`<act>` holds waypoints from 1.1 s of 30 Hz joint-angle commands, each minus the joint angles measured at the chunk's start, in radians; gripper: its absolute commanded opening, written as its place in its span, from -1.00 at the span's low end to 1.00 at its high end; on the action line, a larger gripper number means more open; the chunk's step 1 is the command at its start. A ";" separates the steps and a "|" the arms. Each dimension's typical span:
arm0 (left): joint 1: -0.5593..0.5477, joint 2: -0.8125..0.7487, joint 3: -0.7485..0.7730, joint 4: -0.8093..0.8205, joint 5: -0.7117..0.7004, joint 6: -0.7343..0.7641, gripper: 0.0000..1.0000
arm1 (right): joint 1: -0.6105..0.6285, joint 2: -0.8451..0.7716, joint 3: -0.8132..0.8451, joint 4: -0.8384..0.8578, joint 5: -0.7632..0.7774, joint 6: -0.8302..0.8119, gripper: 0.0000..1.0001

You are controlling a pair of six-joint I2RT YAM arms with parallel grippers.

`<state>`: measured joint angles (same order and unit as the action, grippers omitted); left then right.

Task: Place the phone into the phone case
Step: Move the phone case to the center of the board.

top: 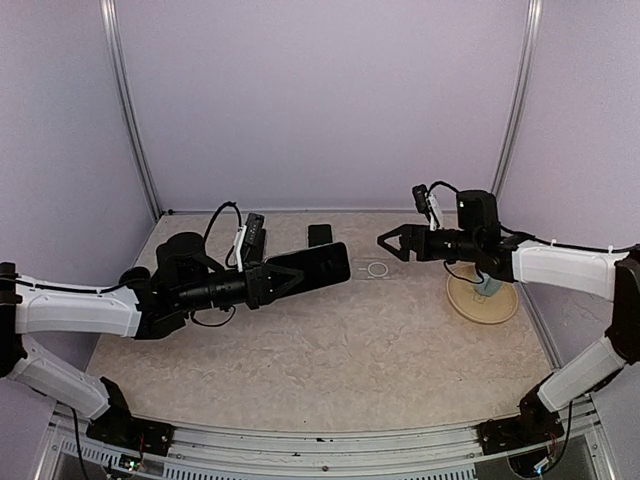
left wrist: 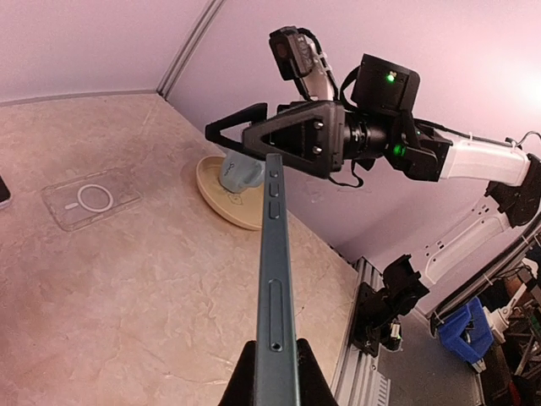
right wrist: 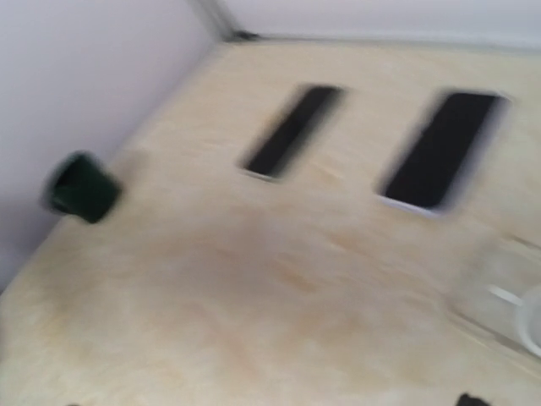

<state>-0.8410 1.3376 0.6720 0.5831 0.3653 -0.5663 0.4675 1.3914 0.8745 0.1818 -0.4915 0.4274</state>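
Note:
My left gripper (top: 285,277) is shut on a dark phone (top: 320,266) and holds it above the table. In the left wrist view the phone (left wrist: 275,279) stands edge-on between the fingers (left wrist: 239,385). The clear phone case (top: 377,269) with a white ring lies flat on the table just right of the phone's far end; it also shows in the left wrist view (left wrist: 91,199). My right gripper (top: 392,244) is open and empty, hovering above the case and facing the phone; it also shows in the left wrist view (left wrist: 221,135). The right wrist view is blurred, with the case (right wrist: 516,304) at its right edge.
Two more dark phones (top: 320,235) (top: 255,236) lie at the back of the table, and also show in the right wrist view (right wrist: 292,131) (right wrist: 439,150). A tan plate (top: 482,300) with a blue-grey object (left wrist: 241,173) sits at the right. A dark object (right wrist: 80,188) sits near the left wall.

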 commanded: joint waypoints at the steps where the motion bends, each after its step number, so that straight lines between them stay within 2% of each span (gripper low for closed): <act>1: -0.001 -0.076 -0.033 -0.017 -0.072 0.035 -1.00 | -0.027 0.126 0.112 -0.151 0.186 0.003 0.78; 7: -0.013 -0.107 -0.069 -0.028 -0.100 0.039 -1.00 | -0.053 0.264 0.196 -0.213 0.285 0.004 0.58; 19: -0.018 -0.158 -0.096 -0.046 -0.135 0.052 -1.00 | -0.098 0.509 0.358 -0.289 0.384 -0.015 0.20; 33: -0.024 -0.154 -0.095 -0.043 -0.146 0.055 -1.00 | -0.142 0.693 0.492 -0.327 0.404 -0.033 -0.19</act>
<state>-0.8589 1.2034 0.5762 0.4816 0.2272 -0.5262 0.3370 2.0464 1.3182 -0.1173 -0.1066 0.4061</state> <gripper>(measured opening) 0.069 0.420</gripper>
